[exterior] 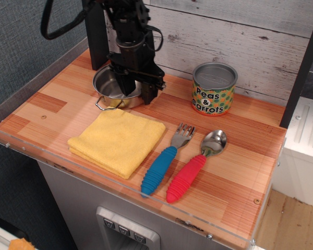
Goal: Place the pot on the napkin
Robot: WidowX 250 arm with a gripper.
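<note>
Peas & Carrots can (214, 88) behind blue-handled fork (165, 162) and red-handled spoon (194, 166)
</note>
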